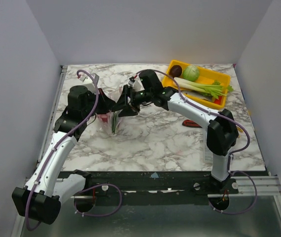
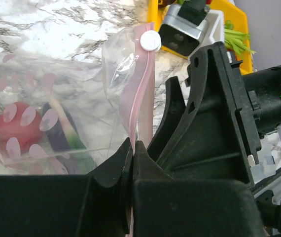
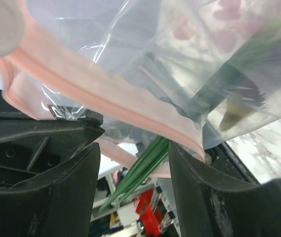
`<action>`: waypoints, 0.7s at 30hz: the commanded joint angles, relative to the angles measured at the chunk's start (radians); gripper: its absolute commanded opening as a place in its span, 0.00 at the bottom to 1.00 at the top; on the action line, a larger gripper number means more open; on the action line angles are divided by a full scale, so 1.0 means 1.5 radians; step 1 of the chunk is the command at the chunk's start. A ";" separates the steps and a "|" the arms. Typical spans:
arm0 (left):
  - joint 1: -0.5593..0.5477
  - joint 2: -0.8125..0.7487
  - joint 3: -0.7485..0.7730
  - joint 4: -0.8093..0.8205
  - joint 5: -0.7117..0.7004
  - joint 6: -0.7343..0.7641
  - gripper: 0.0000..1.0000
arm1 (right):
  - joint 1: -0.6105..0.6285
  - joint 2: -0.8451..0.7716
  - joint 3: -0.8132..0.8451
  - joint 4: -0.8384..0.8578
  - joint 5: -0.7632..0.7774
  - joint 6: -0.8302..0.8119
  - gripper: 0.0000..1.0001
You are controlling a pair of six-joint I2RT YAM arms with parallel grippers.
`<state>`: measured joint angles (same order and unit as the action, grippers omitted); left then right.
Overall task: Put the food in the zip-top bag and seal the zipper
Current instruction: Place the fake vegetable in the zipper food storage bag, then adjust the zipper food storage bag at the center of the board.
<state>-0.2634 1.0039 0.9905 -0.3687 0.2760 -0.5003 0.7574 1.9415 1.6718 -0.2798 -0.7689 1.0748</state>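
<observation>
The clear zip-top bag (image 1: 112,120) hangs at centre-left between both grippers. In the left wrist view the bag (image 2: 56,98) holds a red ball-like vegetable (image 2: 12,131) and a dark purple one with green (image 2: 64,136). My left gripper (image 2: 133,145) is shut on the pink zipper strip (image 2: 140,98), below its white slider (image 2: 149,40). My right gripper (image 3: 133,153) is open around the bag's mouth; the zipper (image 3: 96,96) runs across above its fingers and a green stalk (image 3: 140,170) passes between them. In the top view the left gripper (image 1: 109,105) and the right gripper (image 1: 123,103) nearly meet.
A yellow tray (image 1: 214,74) at the back right holds a purple vegetable (image 1: 175,70), a green leafy one (image 1: 191,73) and a long leek (image 1: 204,87). A red-handled tool (image 1: 192,123) lies by the right arm. White walls enclose the marble table (image 1: 160,143).
</observation>
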 commanded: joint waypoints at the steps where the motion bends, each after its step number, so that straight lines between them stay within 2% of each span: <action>1: -0.006 -0.017 -0.006 0.002 0.002 0.000 0.00 | -0.006 -0.080 -0.028 0.024 0.112 -0.049 0.61; 6: -0.006 -0.007 0.002 -0.007 0.014 -0.010 0.00 | -0.005 -0.118 -0.027 -0.076 0.140 -0.116 0.61; 10: -0.006 0.003 0.009 -0.014 0.027 -0.013 0.00 | 0.010 -0.147 -0.038 -0.158 0.247 -0.170 0.60; 15: -0.006 0.011 0.013 -0.015 0.035 -0.014 0.00 | 0.038 -0.151 -0.096 -0.099 0.286 -0.164 0.57; 21: -0.005 0.012 0.016 -0.019 0.025 -0.010 0.00 | 0.083 -0.117 -0.100 -0.073 0.373 -0.171 0.52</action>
<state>-0.2703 1.0214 0.9901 -0.3931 0.3038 -0.5167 0.8444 1.7351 1.5276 -0.4168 -0.3340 0.8513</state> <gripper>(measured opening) 0.009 0.539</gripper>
